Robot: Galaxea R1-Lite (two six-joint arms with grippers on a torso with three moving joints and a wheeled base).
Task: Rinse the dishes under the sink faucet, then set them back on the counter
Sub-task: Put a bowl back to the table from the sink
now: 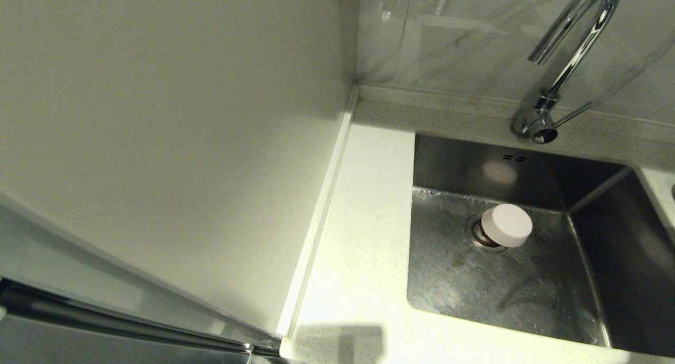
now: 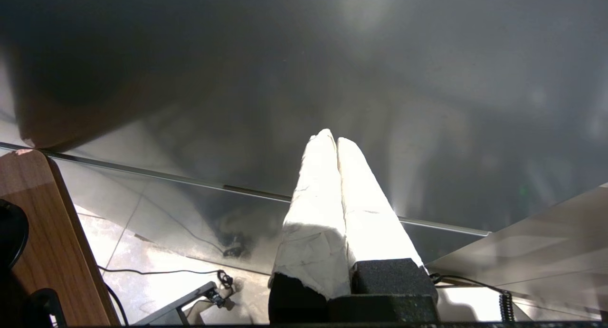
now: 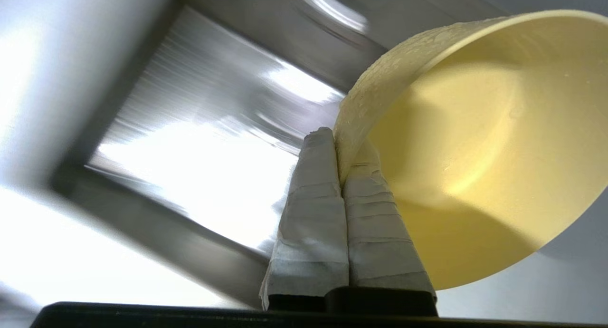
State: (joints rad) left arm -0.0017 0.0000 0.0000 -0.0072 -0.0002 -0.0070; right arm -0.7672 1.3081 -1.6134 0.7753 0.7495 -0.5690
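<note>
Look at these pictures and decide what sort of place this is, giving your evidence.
Most likely a home kitchen. A steel sink is set into a white speckled counter, with a chrome gooseneck faucet behind it, and the right gripper holds a wet yellow-green bowl.

Sink (image 1: 527, 295) set into counter (image 1: 358, 237), occupying right half of head view. Counter strip along sink's 9 o'clock side; wall panel (image 1: 158, 142) further toward 9 o'clock. Faucet (image 1: 559, 63) at sink's 12 o'clock, on rear ledge. Bowl (image 1: 506, 225) upside down in sink, over drain (image 1: 482, 235), covering its 3 o'clock part. Second bowl (image 3: 475, 142) pinched at rim in right gripper (image 3: 338, 142), above sink floor.
</note>
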